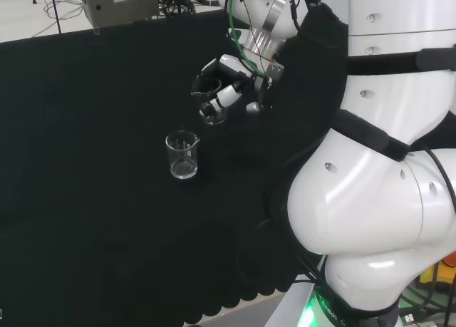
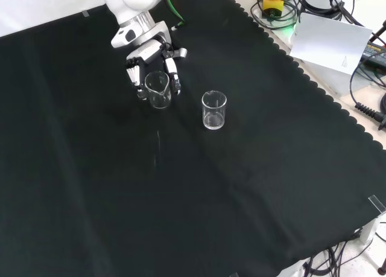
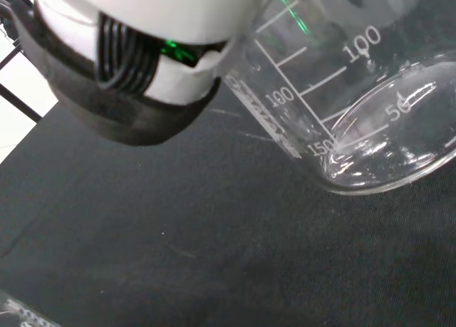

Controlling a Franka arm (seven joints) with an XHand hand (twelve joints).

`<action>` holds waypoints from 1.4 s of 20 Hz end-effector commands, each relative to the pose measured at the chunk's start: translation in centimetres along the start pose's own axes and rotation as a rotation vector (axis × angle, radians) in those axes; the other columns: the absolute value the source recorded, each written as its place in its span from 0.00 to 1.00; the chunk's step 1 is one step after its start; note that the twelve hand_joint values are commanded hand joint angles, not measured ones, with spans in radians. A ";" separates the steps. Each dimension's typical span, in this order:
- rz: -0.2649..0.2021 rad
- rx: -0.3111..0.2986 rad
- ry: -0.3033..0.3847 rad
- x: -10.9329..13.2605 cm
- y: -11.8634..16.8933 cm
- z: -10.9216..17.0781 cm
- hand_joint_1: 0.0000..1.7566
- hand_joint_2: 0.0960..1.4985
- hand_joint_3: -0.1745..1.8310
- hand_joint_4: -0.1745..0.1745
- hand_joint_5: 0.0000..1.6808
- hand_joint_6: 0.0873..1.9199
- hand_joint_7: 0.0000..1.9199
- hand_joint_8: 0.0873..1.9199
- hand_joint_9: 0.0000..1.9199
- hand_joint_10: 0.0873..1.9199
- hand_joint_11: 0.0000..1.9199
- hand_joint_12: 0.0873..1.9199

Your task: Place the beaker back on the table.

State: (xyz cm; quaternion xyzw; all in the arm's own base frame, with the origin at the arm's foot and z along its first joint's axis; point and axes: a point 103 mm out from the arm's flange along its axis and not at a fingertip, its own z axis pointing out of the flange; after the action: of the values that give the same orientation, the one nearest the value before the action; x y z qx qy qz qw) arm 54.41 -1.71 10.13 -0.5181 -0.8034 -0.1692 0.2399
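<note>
A black cloth [image 2: 253, 186] with a scalloped edge covers the bench, with cables and equipment lying beyond its border. Over it, the black and white robot hand [image 2: 151, 57] has its fingers [image 2: 175, 82] curled round a small clear glass beaker with printed graduations [image 2: 157, 89], so the beaker sits enclosed in the grasp, between the fingertips and below the wrist. In the wrist view the beaker [image 3: 356, 106] is tilted, its base lifted off the cloth with dark fabric showing underneath.

To set it down well, I judge the hand should first bring the beaker upright, then lower until the whole base rests flat on the cloth, and only then let the fingers uncurl, drawing away upward so nothing drags the rim over.

A second clear glass beaker [image 2: 214, 110] stands upright on the cloth near the held one, to its right in the front view; the landing spot should stay apart from it.
</note>
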 end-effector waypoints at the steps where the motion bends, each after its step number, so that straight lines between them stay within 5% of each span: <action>1: -0.006 -0.026 0.019 -0.6 0.4 0.6 0.73 0.50 0.26 0.62 0.79 0.20 0.73 0.15 0.82 0.00 0.71 0.34; 10: 0.002 -0.022 0.039 -1.4 0.4 1.4 0.73 0.50 0.27 0.70 0.79 0.22 0.70 0.20 0.80 0.00 0.67 0.35; 12: 0.001 -0.016 0.044 -1.5 0.4 1.6 0.69 0.50 0.27 0.40 0.78 0.23 0.70 0.19 0.79 0.00 0.66 0.36; 15: 0.000 -0.015 0.049 -1.8 0.4 1.8 0.68 0.51 0.28 0.24 0.76 0.25 0.69 0.18 0.79 0.00 0.65 0.36; 28: 0.008 -0.078 0.077 -2.8 -0.2 2.2 0.67 0.51 0.29 0.27 0.74 0.30 0.64 0.17 0.74 0.00 0.58 0.41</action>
State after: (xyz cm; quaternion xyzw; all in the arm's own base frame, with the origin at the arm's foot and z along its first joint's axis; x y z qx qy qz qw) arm 54.98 -2.46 7.02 -0.5200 -0.7875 -0.2073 0.2577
